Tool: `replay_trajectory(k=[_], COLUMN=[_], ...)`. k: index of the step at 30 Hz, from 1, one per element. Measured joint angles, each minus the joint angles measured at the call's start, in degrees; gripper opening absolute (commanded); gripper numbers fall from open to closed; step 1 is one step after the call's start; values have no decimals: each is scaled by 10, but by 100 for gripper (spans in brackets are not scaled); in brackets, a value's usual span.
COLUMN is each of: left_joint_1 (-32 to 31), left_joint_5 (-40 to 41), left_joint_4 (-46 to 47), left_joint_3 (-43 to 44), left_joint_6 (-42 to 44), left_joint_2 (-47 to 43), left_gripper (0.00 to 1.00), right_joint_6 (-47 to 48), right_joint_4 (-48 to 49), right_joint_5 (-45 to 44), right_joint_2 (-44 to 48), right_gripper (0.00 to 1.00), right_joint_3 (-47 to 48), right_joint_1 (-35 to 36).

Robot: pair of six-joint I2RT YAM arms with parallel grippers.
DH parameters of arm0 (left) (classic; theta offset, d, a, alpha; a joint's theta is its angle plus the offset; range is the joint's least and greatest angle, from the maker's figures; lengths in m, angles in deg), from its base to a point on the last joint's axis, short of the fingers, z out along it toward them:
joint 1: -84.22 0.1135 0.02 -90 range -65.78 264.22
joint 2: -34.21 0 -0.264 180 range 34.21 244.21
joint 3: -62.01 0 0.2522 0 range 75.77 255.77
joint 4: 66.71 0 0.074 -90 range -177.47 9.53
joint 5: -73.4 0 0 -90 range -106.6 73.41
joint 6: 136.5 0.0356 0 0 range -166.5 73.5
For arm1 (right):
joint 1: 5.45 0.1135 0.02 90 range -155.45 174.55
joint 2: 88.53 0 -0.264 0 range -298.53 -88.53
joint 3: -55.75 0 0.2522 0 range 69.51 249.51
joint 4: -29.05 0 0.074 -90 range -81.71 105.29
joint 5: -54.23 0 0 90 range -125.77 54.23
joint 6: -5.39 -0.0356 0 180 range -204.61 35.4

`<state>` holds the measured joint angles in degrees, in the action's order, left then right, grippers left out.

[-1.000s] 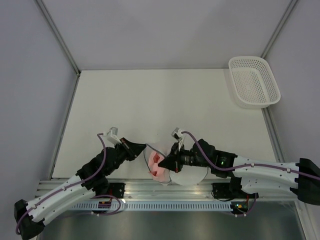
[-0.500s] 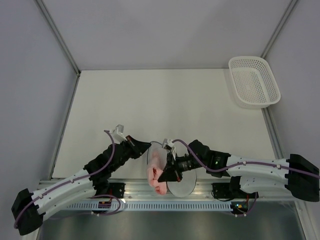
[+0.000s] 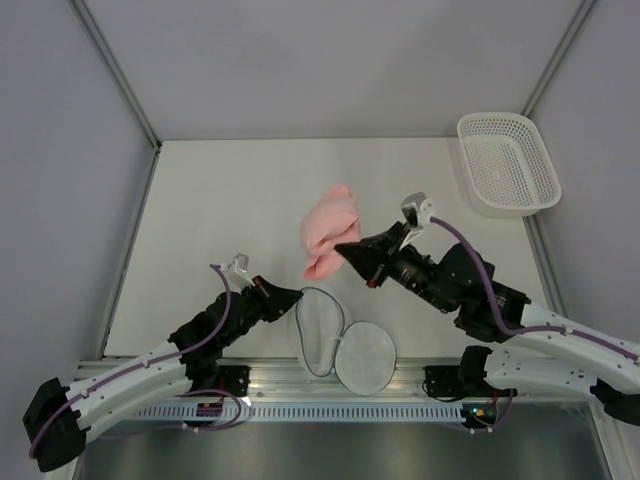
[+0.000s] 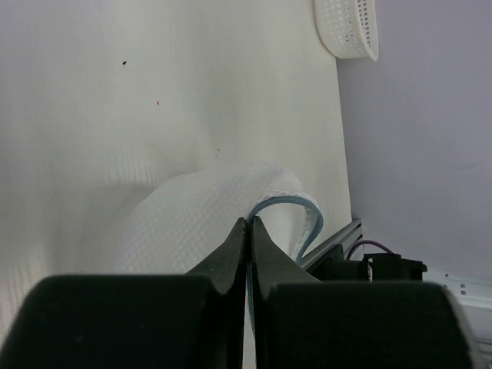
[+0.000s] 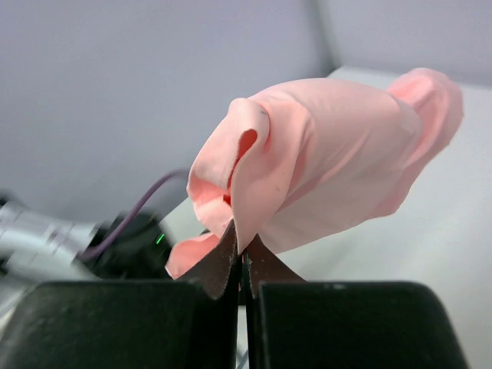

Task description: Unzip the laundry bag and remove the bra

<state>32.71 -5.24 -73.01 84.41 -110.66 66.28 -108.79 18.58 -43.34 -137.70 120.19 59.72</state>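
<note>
The round white mesh laundry bag (image 3: 345, 345) lies unzipped at the table's near edge, its lid flipped open beside the rim. My left gripper (image 3: 294, 294) is shut on the bag's grey zipper rim (image 4: 286, 203), with white mesh (image 4: 184, 219) spread in front of the jaws. My right gripper (image 3: 343, 248) is shut on the salmon-pink bra (image 3: 328, 228) and holds it in the air above the table's middle, clear of the bag. In the right wrist view the bra (image 5: 323, 161) hangs from the closed jaws.
A white perforated plastic basket (image 3: 507, 165) stands at the table's far right corner; its end shows in the left wrist view (image 4: 347, 29). Grey walls enclose the table on three sides. An aluminium rail (image 3: 300, 380) runs along the near edge.
My right gripper has pulled the bra out of the bag and lifted it up and away toward the table's middle. The bag has fallen flat and open. My left gripper has stayed on the rim.
</note>
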Motion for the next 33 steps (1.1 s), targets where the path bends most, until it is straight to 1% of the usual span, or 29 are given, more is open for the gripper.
replay_trajectory(k=[2,3,5,7,9,11,14,18,20,23,26,29,33], left_joint_1=[0,0,0,0,0,0,0,0,0,0,0,0,0], left_joint_5=[-1,-5,-13,-19,-27,-31,-40,-49,-55,-60,-61,-61,-60], left_joint_4=[-1,0,0,-1,-1,-1,-2,-9,-17,-26,-38,-53,-63], left_joint_3=[-8,-12,-18,-23,-25,-26,-26,-26,-26,-26,-25,-22,-15], left_joint_6=[0,0,0,0,0,0,0,0,0,0,0,1,1], left_joint_2=[-4,-6,-9,-14,-19,-27,-42,-66,-81,-99,-112,-117,-118], left_gripper=[2,2,2,2,2,2,2,2,2,2,2,2,2], right_joint_6=[12,17,30,42,47,43,32,-1,-17,-38,-59,-73,-92], right_joint_4=[-39,-52,-81,-102,-130,-157,-181,-200,-205,-211,-217,-220,-243], right_joint_5=[-114,-156,-260,-343,-391,-413,-403,-344,-316,-280,-243,-208,-155], right_joint_2=[3,0,-16,-41,-74,-113,-165,-249,-299,-369,-450,-525,-649], right_gripper=[0,0,0,0,0,0,0,0,1,0,1,0,1], right_joint_3=[45,63,104,143,184,227,263,292,311,342,401,463,591], right_joint_1=[-10,-16,-36,-66,-108,-162,-267,-433,-505,-585,-644,-683,-721])
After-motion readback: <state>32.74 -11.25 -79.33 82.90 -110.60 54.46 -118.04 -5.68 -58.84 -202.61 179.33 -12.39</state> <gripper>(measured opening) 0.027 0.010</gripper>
